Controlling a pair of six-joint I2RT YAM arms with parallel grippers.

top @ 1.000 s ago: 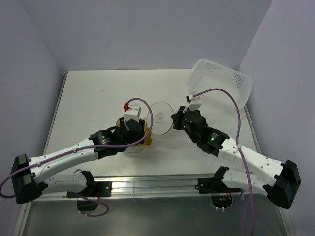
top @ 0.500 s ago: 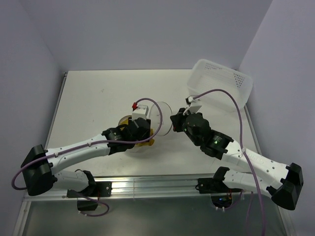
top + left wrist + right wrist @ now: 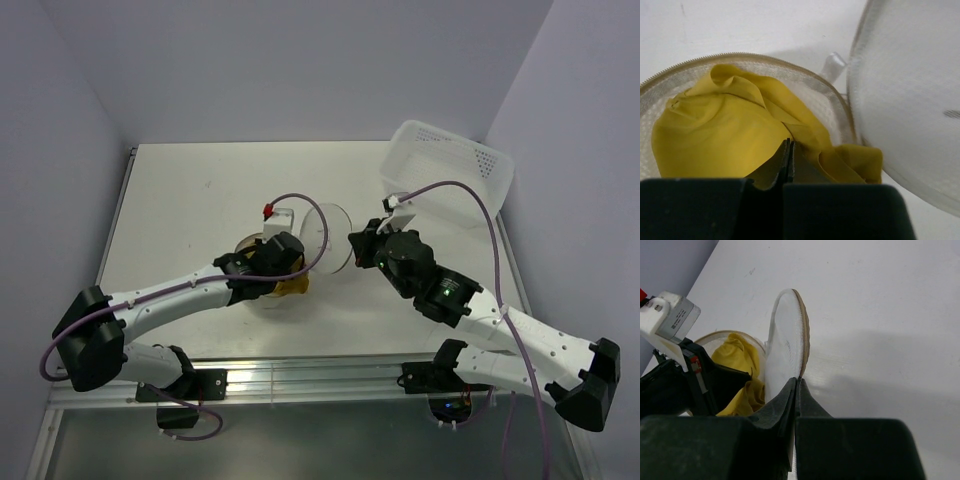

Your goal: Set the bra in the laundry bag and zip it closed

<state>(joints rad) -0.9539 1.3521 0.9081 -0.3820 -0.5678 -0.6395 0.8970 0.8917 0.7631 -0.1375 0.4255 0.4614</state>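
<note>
Left gripper (image 3: pixel 789 147): advanced over laundry bag (image 3: pixel 655 97), jaws now closed against bra (image 3: pixel 715 135) inside it. Right gripper (image 3: pixel 796 382): clamped on bag's upright lid (image 3: pixel 785 335).

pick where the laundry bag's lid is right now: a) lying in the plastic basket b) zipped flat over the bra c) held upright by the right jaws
c, the right jaws are shut on the lid, which stands on edge beside the uncovered bra

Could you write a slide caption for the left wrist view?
Shut left gripper over the yellow bra, which lies in the open laundry bag beside its raised lid.
</note>
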